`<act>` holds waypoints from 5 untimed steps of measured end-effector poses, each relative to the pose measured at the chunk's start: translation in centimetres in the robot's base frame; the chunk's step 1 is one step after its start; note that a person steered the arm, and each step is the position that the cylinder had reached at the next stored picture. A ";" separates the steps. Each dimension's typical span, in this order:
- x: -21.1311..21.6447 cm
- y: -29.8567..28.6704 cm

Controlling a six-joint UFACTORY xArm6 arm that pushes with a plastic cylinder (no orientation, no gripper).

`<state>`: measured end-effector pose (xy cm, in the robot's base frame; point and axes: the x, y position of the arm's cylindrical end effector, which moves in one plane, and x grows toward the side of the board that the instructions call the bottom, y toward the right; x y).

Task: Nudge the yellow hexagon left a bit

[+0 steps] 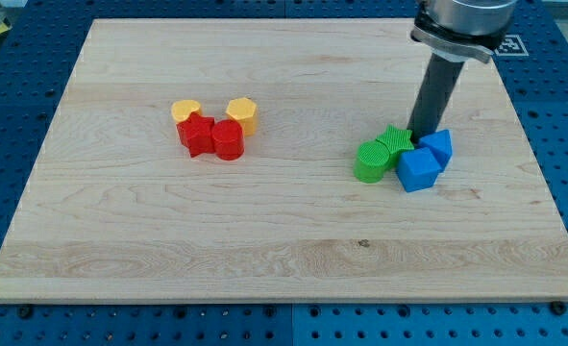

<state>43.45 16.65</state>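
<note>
Pale wooden worktop (284, 240), no legible writing. My tip (422, 135) sits behind the green star (395, 140), probably touching; yellow hexagon block (242, 114) well left. No hand fitted.

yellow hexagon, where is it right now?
The yellow hexagon sits left of the board's centre, touching the red cylinder just below it; my tip is far off to the view's right, among the green and blue blocks.

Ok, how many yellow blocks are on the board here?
2, both in the cluster at the view's left: a yellow block above the red star, and the yellow hexagon above the red cylinder. None seems hidden.
</note>
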 end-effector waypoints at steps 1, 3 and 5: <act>-0.1 0.4; -3.7 -8.3; -3.6 -21.5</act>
<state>39.82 -4.82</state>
